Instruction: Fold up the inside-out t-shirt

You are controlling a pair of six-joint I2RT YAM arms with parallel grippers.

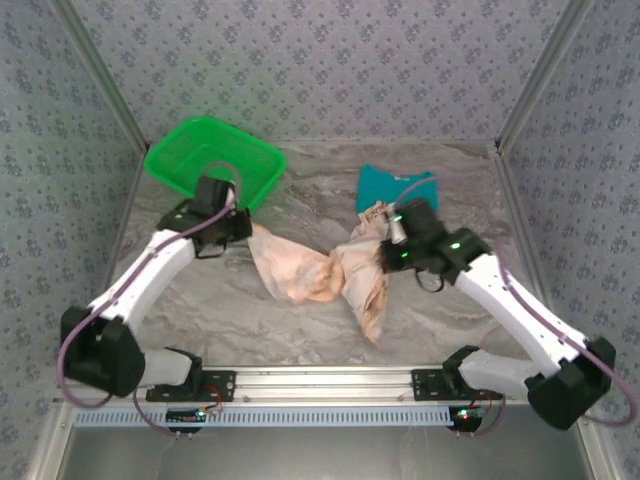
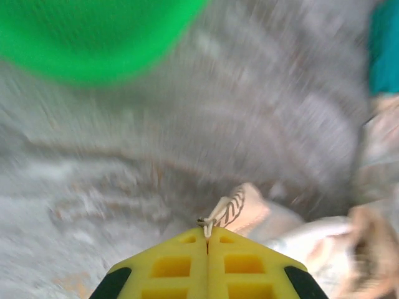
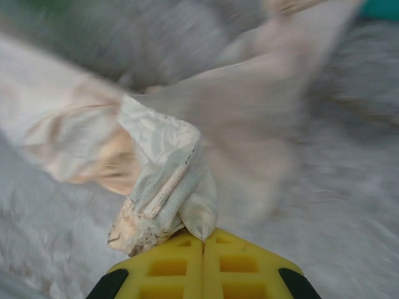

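Note:
The inside-out t-shirt (image 1: 330, 272) is a peach-beige bundle with dark prints, stretched across the middle of the marbled table between both arms. My left gripper (image 1: 243, 228) is shut on the shirt's left end; in the left wrist view its yellow jaws (image 2: 207, 235) pinch a thin striped edge of the t-shirt (image 2: 240, 210). My right gripper (image 1: 385, 238) is shut on the shirt's right end; in the right wrist view the yellow jaws (image 3: 203, 238) clamp a bunched ribbed hem of the t-shirt (image 3: 168, 187), with the rest trailing away blurred.
A green mesh basket (image 1: 213, 160) stands at the back left, just behind the left gripper. A folded teal garment (image 1: 392, 186) lies at the back right, close behind the right gripper. Patterned walls (image 1: 60, 150) enclose the table on three sides.

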